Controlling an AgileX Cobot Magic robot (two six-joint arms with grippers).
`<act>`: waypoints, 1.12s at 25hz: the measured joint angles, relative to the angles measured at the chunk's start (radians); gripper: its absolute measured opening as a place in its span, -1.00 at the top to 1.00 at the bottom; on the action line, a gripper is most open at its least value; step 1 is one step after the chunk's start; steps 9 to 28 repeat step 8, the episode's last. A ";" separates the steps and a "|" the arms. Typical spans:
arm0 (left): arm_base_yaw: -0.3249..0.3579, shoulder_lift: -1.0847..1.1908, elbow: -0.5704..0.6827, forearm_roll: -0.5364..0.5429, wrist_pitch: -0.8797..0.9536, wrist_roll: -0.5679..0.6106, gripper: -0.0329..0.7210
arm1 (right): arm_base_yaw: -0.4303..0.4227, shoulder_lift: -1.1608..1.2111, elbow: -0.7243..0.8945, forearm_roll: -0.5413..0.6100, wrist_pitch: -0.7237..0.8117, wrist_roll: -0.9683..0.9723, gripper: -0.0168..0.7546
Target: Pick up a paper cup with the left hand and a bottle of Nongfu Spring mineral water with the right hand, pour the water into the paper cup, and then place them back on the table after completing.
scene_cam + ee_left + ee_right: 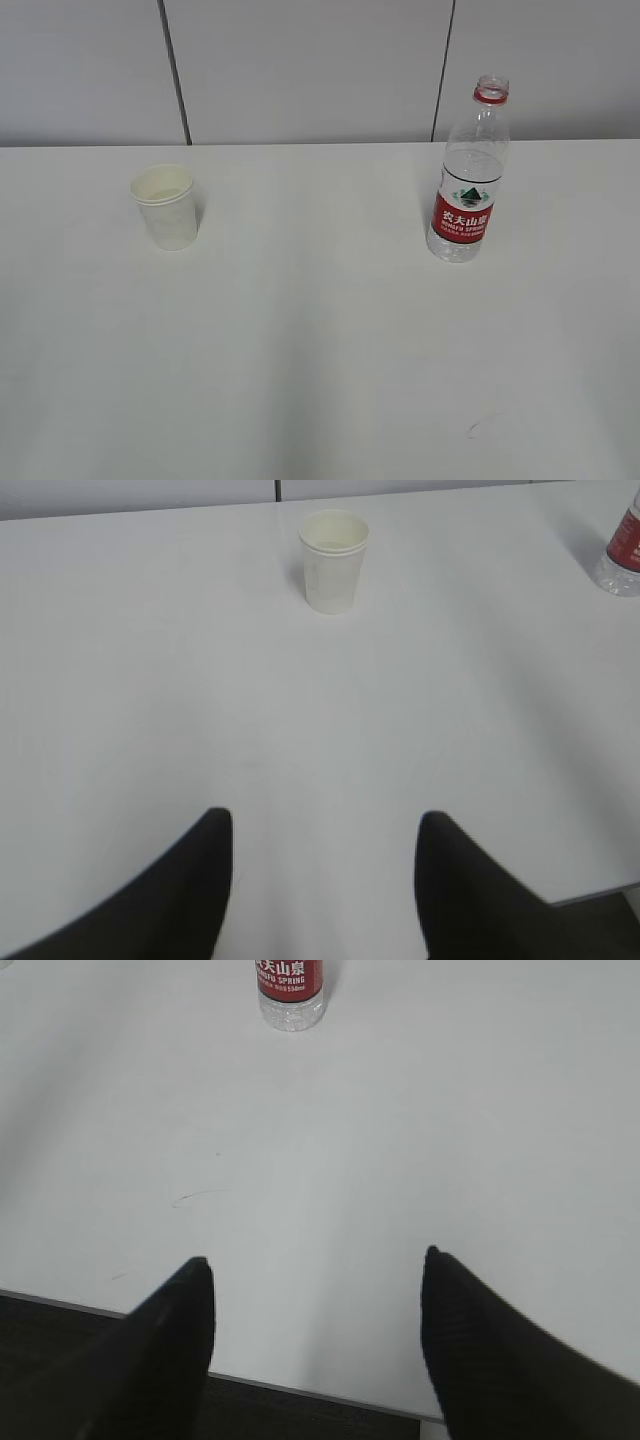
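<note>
A white paper cup (166,206) stands upright on the white table (320,350) at the left; it also shows in the left wrist view (333,560), far ahead of my open, empty left gripper (325,825). An uncapped clear bottle (468,175) with a red label stands at the right, with clear water (471,165) up to its shoulder. Its base shows in the right wrist view (290,990), far ahead of my open, empty right gripper (315,1265). Neither arm shows in the exterior view.
A small dark scuff mark (484,426) lies on the table near the front right, also in the right wrist view (195,1197). The table's front edge (300,1390) runs under the right gripper. A grey panelled wall (300,70) stands behind.
</note>
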 joint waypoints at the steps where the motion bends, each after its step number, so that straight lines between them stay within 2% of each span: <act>1: 0.000 0.000 0.000 0.000 0.000 0.000 -0.08 | 0.000 0.000 0.000 0.000 0.000 0.000 -0.29; 28: 0.000 0.000 0.000 0.000 0.000 0.000 -0.08 | 0.000 0.000 0.000 0.000 0.000 0.000 -0.29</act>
